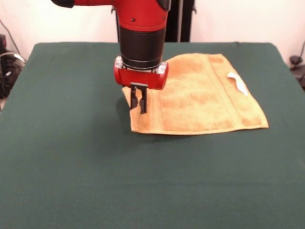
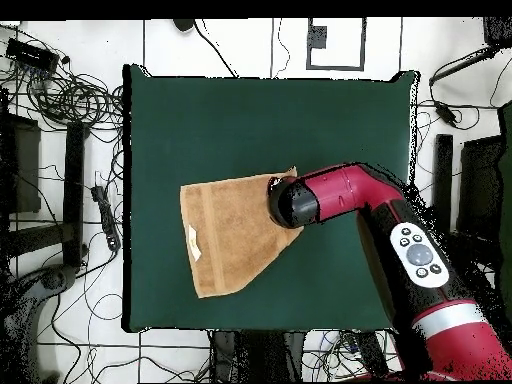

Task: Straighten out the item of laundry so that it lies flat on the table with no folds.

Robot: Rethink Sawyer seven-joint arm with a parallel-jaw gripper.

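Orange-tan towel lay on the green bench, not flat: in the overhead view its outline was a skewed shape with one diagonal edge, which read as a corner folded over or under. White tag sat on top near the towel edge farthest from the end effector.

End effector hung over the towel's corner on the arm side, fingers pointing straight down and close together with a narrow gap, nothing held between them. Tips looked just above or just touching the cloth; couldn't tell which.

Key relation: almost all of the towel lay away from the end effector, toward the tag side. Diagonal edge ran from the end effector's corner to the towel corner nearest the robot base.

Judgement: next move called for pinching this corner and pulling it outward, away from the tag, to open the fold. Risk: dragging the whole towel instead of unfolding it.
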